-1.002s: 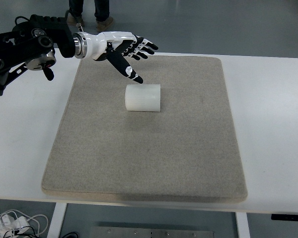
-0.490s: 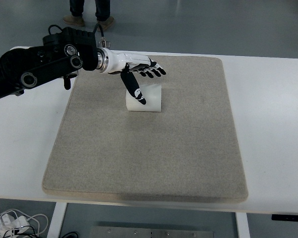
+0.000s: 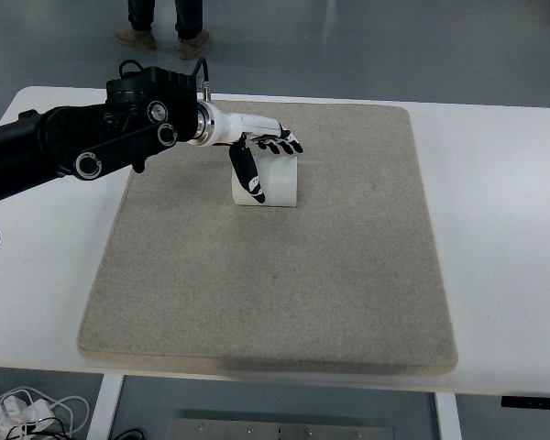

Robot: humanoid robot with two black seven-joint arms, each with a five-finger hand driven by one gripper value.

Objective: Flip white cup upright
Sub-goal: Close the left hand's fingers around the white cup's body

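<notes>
The white cup (image 3: 273,183), upper middle, looks light and smooth, so the left hand (image 3: 261,156), fingers spread over it, should hold its round sides.

A white desk (image 3: 504,229) is standing on a grey-blue floor (image 3: 394,46) that is catching soft glare, while a person's legs (image 3: 165,18) are showing at the top edge and white cables (image 3: 27,412) are lying tangled at the bottom left.

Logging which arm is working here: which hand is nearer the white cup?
Left. The left hand is right over the white cup lying on the mat, its thumb down the cup's near side. The right hand is out of view.
</notes>
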